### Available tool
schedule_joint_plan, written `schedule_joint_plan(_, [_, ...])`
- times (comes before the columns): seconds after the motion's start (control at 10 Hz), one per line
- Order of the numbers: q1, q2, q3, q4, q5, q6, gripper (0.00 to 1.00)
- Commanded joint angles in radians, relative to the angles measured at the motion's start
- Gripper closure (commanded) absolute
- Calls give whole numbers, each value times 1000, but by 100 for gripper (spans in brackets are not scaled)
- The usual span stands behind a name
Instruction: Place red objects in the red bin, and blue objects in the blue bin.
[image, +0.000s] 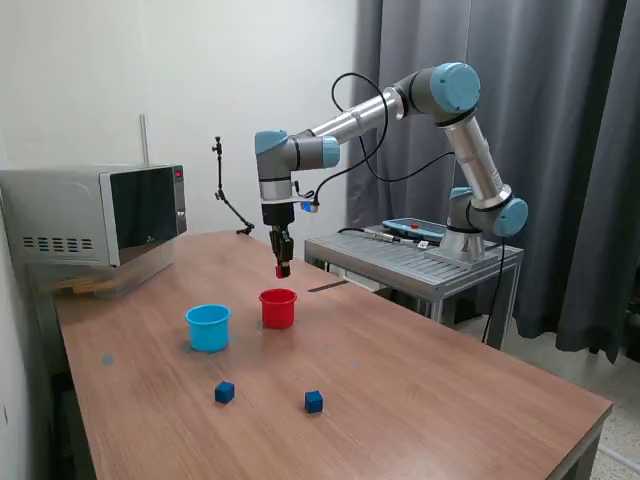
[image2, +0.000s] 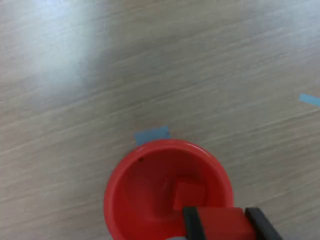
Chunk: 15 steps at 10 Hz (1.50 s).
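Your tool (image: 283, 270) grips a red cube (image2: 220, 222) above the red cup (image: 278, 308); center it over the mouth before you release, so it drops inside.

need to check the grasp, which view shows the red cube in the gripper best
The wrist view: the red cube fills the space between the gripper's black fingers, just above the red cup, which already holds another red cube. The exterior view shows the held cube only as a tiny red speck.
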Motion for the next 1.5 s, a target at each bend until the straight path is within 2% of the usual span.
schedule_joint_plan(0.0, [-5, 3, 30, -52, 0, 2, 100])
schedule_joint_plan(0.4, [-10, 23, 70, -118, 0, 2, 100])
schedule_joint_plan(0.8, [-10, 31, 87, -137, 0, 11, 100])
schedule_joint_plan(0.9, [-10, 32, 86, -137, 0, 20, 0])
schedule_joint_plan(1.4, [-10, 32, 69, -134, -1, 22, 0])
